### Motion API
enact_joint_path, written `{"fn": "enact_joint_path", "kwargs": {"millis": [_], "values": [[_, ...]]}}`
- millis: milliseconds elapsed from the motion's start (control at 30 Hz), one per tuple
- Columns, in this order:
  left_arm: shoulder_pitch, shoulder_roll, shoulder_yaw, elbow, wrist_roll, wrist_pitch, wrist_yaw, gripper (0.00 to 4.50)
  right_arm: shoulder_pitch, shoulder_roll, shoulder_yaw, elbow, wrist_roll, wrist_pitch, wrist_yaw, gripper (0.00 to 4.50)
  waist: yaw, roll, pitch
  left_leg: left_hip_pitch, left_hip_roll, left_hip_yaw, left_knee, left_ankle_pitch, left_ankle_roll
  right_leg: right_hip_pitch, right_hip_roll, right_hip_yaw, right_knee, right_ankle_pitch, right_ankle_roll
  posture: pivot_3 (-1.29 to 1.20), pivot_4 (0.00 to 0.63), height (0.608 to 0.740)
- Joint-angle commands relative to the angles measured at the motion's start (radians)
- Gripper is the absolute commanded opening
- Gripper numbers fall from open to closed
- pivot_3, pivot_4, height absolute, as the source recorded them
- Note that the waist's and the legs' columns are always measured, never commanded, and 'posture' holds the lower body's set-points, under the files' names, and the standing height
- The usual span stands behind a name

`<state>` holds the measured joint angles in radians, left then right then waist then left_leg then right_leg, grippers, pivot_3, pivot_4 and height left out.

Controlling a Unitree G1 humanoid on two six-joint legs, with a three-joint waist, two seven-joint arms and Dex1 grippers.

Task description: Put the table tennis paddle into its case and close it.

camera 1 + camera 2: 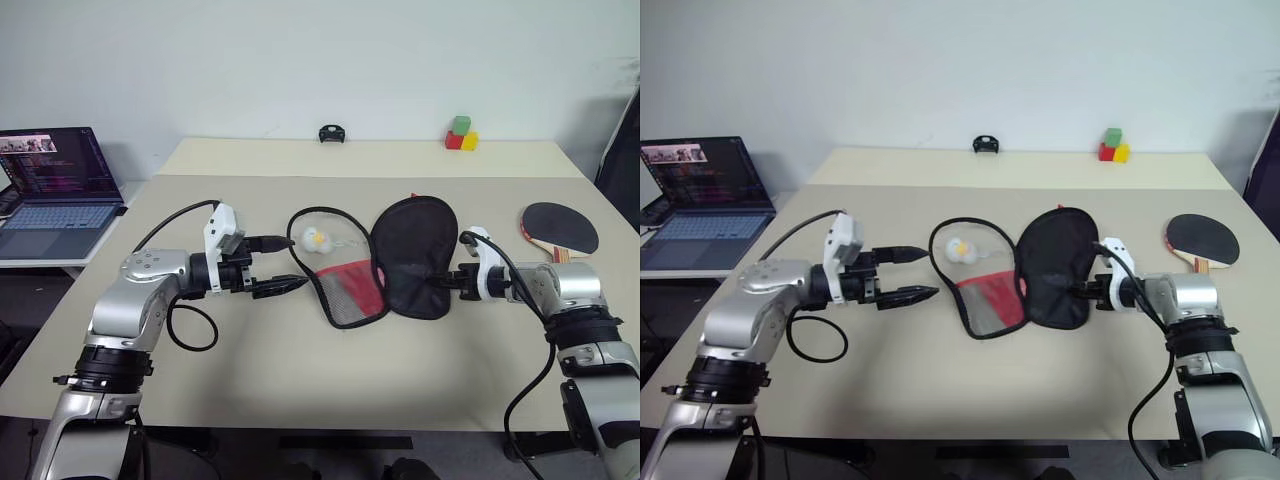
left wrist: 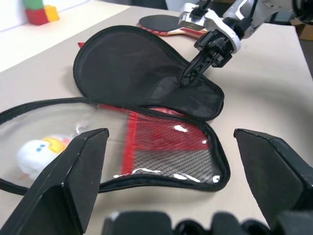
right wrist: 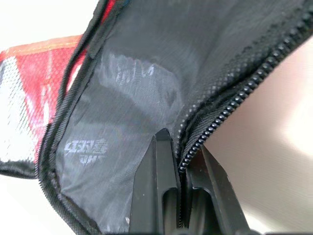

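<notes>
- Black fingers of the left gripper (image 1: pixel 268 266) stand wide apart, holding nothing, just left of the case (image 1: pixel 385 262).
- Mid-table, the case lies unzipped: mesh-and-red half flat, black flap folded rightward.
- Right gripper (image 1: pixel 444 283) is clamped on the flap's zipper edge.
- Far right, the table tennis paddle (image 1: pixel 559 229) lies uncased; loading it probably comes next.

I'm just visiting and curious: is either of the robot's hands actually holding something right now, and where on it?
Yes. The right hand is shut on the zipper edge of the case, at the open flap's narrow end. The left hand is open, holding nothing.
</notes>
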<state>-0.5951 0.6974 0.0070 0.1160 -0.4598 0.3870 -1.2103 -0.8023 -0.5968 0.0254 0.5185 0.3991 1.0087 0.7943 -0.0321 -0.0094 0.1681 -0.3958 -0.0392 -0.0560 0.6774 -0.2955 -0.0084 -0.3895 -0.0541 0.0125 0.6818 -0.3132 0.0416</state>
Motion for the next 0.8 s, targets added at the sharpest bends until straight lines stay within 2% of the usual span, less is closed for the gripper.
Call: {"fn": "enact_joint_path", "kwargs": {"millis": [33,600,633,800], "values": [[-0.03,-0.005,0.003,0.004,0.005,-0.023,-0.014,4.5,-0.025,-0.036,0.0,0.009,-0.023,-0.022,0.036,0.01,0.0,0.0,0.0,0.0,0.0,0.0,0.0,0.0,0.0,0.0,0.0,0.0,0.0,0.0,0.0,0.0,0.15,0.74],[-0.04,-0.015,-0.008,0.023,0.033,-0.044,-0.037,4.5,-0.184,0.0,0.027,0.283,-0.166,-0.188,0.084,0.01,-0.001,0.0,0.0,0.0,0.0,0.0,0.001,0.0,0.0,0.0,0.0,0.0,0.0,0.0,0.0,0.0,0.15,0.74],[-0.039,-0.015,-0.008,0.022,0.034,-0.044,-0.036,4.5,-0.188,0.002,0.027,0.293,-0.171,-0.194,0.085,0.44,-0.001,0.0,0.0,0.0,0.0,0.0,0.001,0.0,0.0,0.0,0.0,0.0,0.0,0.0,0.0,0.0,0.15,0.74],[-0.03,-0.013,-0.006,0.017,0.035,-0.044,-0.036,4.5,-0.195,0.009,0.021,0.314,-0.184,-0.194,0.093,2.01,-0.001,0.0,0.0,0.0,0.0,0.0,0.001,0.0,0.0,0.0,0.0,0.0,0.0,0.0,0.0,0.0,0.15,0.74]]}}
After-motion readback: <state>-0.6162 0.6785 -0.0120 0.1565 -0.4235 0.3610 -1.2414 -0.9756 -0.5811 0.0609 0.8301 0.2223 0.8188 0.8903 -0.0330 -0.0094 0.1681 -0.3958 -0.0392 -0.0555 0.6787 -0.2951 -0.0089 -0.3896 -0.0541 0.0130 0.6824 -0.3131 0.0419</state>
